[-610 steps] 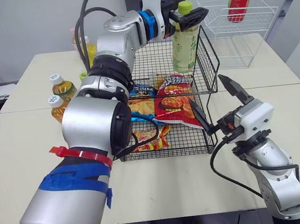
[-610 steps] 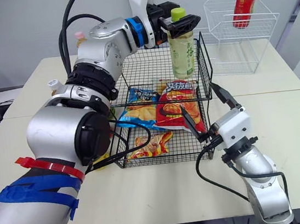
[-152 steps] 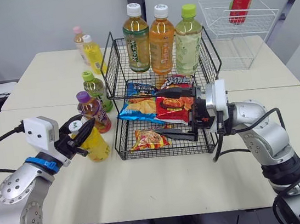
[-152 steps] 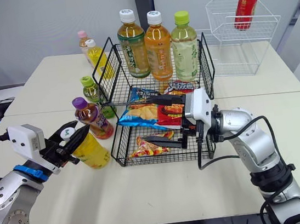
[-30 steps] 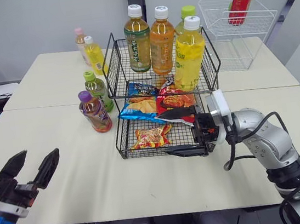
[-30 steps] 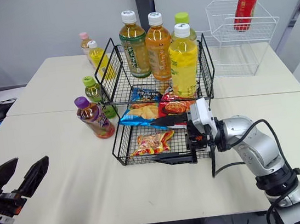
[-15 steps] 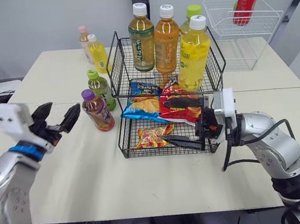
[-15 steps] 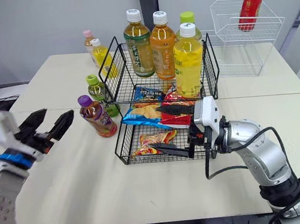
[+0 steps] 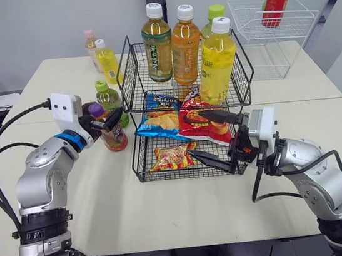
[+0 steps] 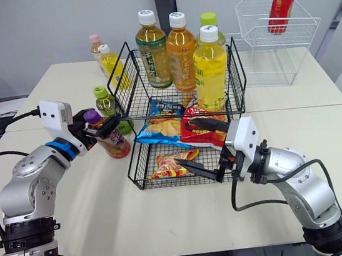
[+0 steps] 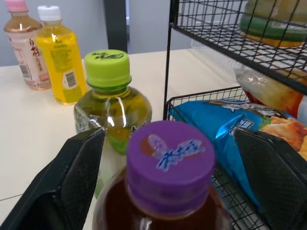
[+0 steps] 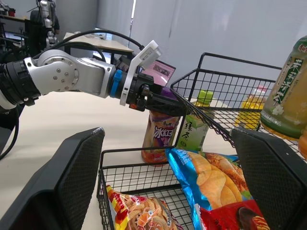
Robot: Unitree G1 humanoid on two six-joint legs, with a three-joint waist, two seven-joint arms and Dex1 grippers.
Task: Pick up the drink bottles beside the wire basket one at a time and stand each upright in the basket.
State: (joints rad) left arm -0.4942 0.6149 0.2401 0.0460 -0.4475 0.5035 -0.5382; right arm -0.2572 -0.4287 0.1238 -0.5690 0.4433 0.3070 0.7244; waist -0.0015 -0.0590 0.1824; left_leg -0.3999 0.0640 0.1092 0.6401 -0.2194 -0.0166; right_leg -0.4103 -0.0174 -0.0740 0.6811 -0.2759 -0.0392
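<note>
Black fingers point(image 11: 79, 167) of the left gripper point(image 9: 102, 115) sit spread on both sides of a purple cap — not squeezing it yet. The purple-capped bottle point(image 10: 115, 143) stands on the table point(image 9: 170, 219), just beside the left side of the wire basket point(image 9: 125, 77).

I think this is the grab step. Next the fingers need to close on the neck, then lift the bottle.

A green-capped bottle point(image 9: 110, 100) stands close behind it. The top shelf already holds four bottles point(image 9: 216, 65) — so room is tight. The right gripper point(image 9: 196, 135) hangs wide open by the basket's front, near the snack bags point(image 9: 172, 157).
</note>
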